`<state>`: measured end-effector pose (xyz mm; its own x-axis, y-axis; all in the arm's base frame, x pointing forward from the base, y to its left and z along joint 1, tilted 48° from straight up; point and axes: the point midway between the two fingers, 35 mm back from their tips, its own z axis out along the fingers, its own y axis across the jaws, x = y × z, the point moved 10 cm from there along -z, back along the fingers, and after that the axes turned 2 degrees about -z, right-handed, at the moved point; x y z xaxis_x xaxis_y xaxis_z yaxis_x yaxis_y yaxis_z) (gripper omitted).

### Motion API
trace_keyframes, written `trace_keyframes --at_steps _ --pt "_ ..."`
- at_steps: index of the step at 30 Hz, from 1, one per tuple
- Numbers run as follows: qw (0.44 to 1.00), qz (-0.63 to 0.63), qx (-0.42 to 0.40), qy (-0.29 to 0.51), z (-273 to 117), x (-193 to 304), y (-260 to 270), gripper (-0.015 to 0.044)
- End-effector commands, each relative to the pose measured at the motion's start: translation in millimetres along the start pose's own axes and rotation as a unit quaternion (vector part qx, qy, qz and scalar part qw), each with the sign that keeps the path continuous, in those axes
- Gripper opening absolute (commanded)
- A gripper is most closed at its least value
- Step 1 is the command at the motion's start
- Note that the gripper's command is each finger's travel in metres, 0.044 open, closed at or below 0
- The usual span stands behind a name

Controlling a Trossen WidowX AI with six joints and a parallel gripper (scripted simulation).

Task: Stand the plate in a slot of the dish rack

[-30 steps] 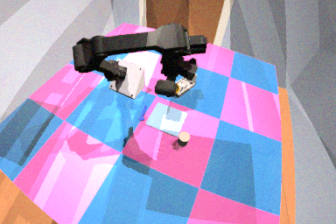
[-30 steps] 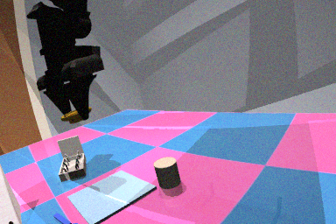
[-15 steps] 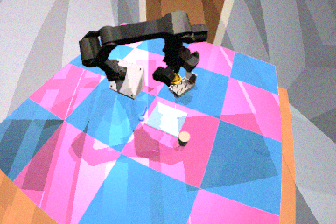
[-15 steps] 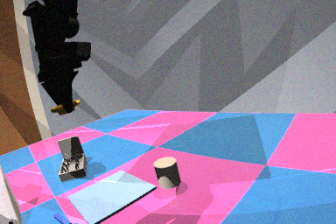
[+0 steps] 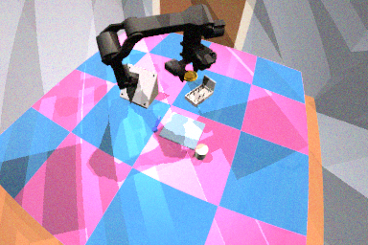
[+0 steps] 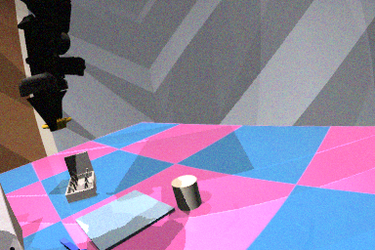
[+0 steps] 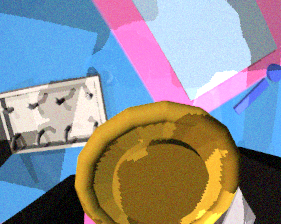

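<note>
The round yellow plate (image 5: 191, 76) (image 6: 63, 123) (image 7: 163, 182) is held in the air, roughly level, with its open face toward the wrist camera. My gripper (image 5: 188, 74) (image 6: 57, 123) is shut on it; in the wrist view dark fingers show at both sides of the plate. The small pale dish rack (image 5: 203, 98) (image 6: 82, 194) (image 7: 58, 119) stands on the table with a raised dark panel at one end and two rows of short dark rails inside. In the exterior view the plate is above and a little left of the rack, not touching it. The rack's slots hold nothing that I can see.
A flat light blue board (image 5: 182, 129) (image 6: 124, 218) (image 7: 206, 40) lies near the rack. A pale-topped cylinder (image 5: 201, 152) (image 6: 187, 193) stands beside the board. A small blue item (image 5: 156, 124) (image 7: 251, 96) lies at its other side. A white block (image 5: 148, 88) is by the arm's base.
</note>
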<state>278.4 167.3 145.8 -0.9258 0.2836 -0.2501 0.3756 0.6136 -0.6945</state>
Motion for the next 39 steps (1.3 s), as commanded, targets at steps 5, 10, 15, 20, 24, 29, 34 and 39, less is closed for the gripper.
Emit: trace_keyframes --at_steps 5,10,15,20,24,29,34,39 --pt "0.998 -0.043 -0.026 0.047 18.4 -4.5 -1.3 0.0000" --pt "0.991 -0.086 -0.057 0.082 34.5 -8.9 -4.0 0.0000" --pt "0.981 -0.129 -0.095 0.110 50.3 -12.6 -7.0 0.0000" --pt "0.967 -0.170 -0.136 0.132 65.7 -15.6 -10.3 0.0000" --pt "0.953 -0.202 -0.173 0.143 77.8 -17.5 -13.2 0.0000" --pt "0.934 -0.239 -0.220 0.149 92.4 -19.3 -17.0 0.0000" --pt "0.912 -0.274 -0.268 0.147 106.5 -20.5 -21.1 0.0000" --pt "0.887 -0.307 -0.317 0.135 120.1 -21.1 -25.5 0.0000"
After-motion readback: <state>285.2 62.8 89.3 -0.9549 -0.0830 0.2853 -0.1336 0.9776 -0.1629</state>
